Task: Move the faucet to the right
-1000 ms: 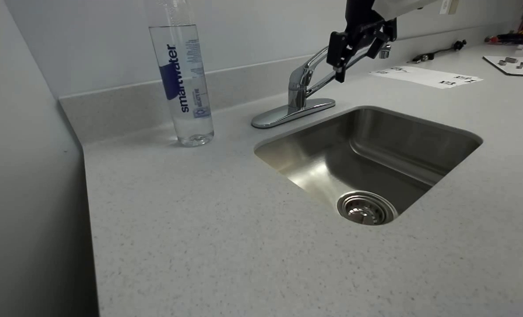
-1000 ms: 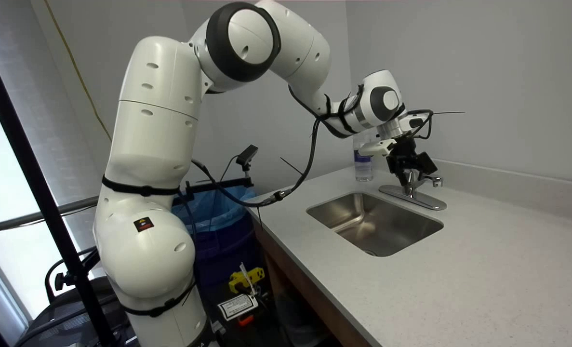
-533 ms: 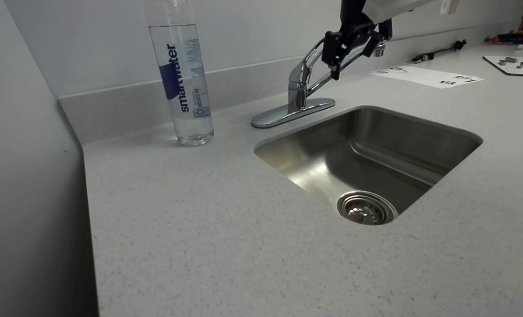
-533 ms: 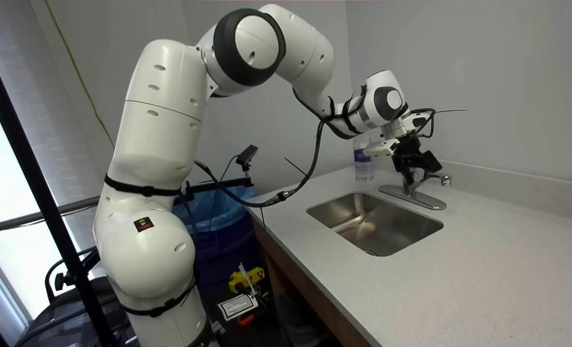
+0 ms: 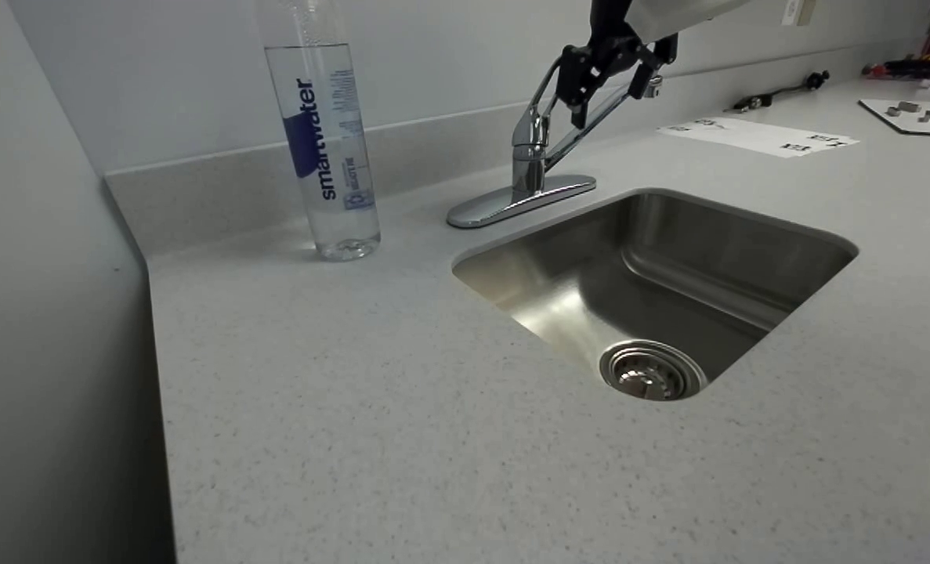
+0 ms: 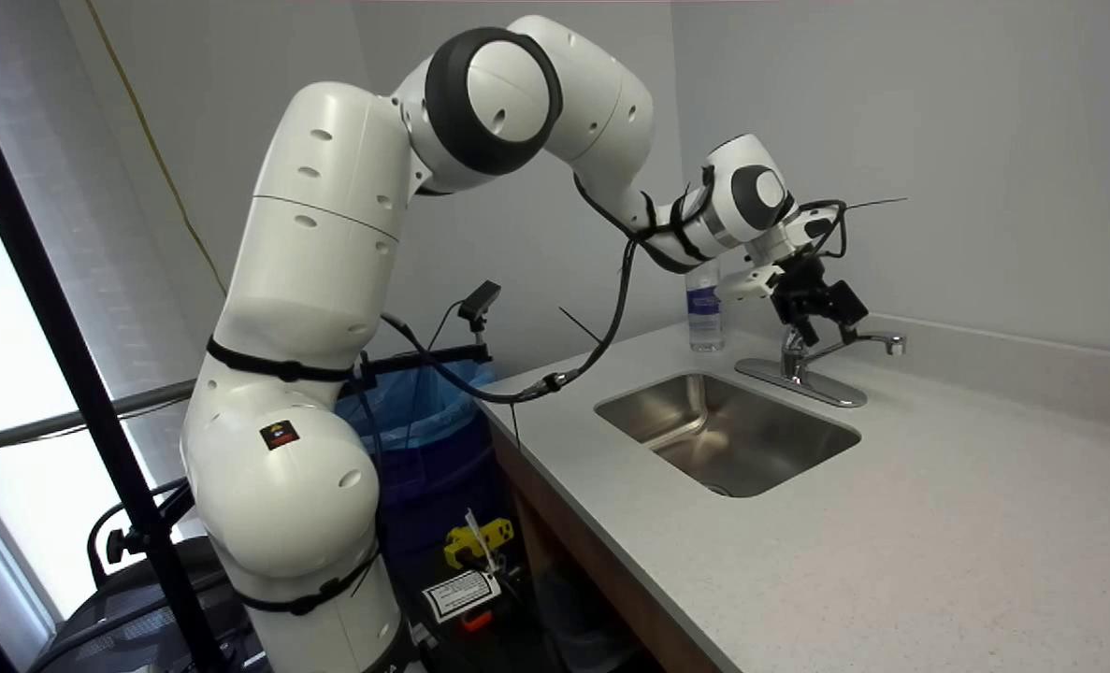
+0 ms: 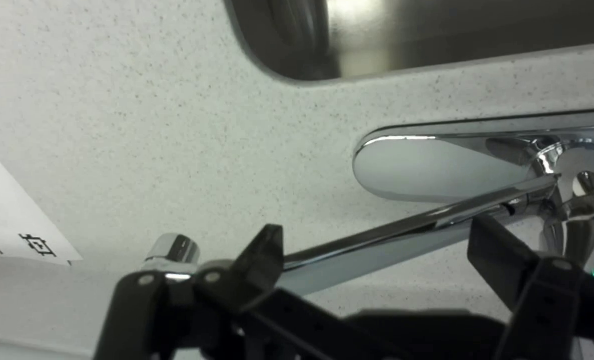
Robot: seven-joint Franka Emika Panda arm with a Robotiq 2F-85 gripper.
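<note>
The chrome faucet (image 5: 529, 168) stands on the counter behind the sink, with its long oval base plate also showing in an exterior view (image 6: 830, 391) and in the wrist view (image 7: 437, 167). Its slim spout angles toward the back wall. My gripper (image 5: 608, 106) is over the spout, beside the upright body and lever; it also shows in an exterior view (image 6: 828, 336). In the wrist view my gripper (image 7: 377, 232) is open, its jaws wide apart. The spout runs across between them, and one finger (image 7: 264, 255) hides part of it near the spout's end. Contact cannot be told for certain.
The steel sink (image 5: 692, 282) lies in front of the faucet. A tall clear water bottle (image 5: 331, 157) stands to one side. The backsplash (image 5: 425, 149) is close behind. A marked paper sheet (image 5: 754, 138) and a black cable (image 5: 778, 92) lie farther along the counter.
My gripper has moved toward the back wall and slightly up. The spout and lever have swung the same way, the spout's end moving toward the backsplash. The base plate has not moved.
</note>
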